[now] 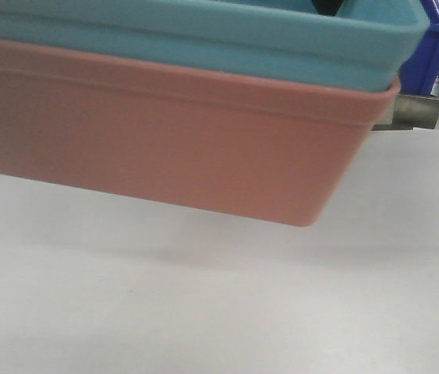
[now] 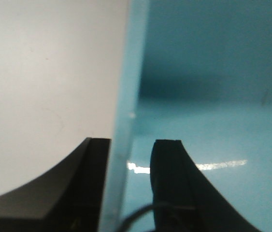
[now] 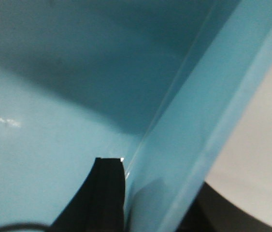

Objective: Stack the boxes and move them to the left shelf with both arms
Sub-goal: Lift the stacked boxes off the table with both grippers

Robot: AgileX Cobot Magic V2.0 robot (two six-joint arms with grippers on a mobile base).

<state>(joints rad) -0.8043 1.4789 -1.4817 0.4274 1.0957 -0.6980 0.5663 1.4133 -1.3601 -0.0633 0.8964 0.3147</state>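
I have the left gripper (image 2: 131,164) and right gripper (image 3: 160,193) each pinching a wall of the blue tub (image 1: 203,39), nested in the pink tub (image 1: 164,140) at upper frame, so both lift together above the tabletop (image 1: 203,312).

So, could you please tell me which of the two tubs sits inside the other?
The light blue tub; it nests inside the pink tub, whose wall shows below it.

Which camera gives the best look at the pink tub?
The front-facing view: the pink tub spans the upper frame, the blue tub nested inside. Both wrist views show the blue tub's inside and rim, but no pink.
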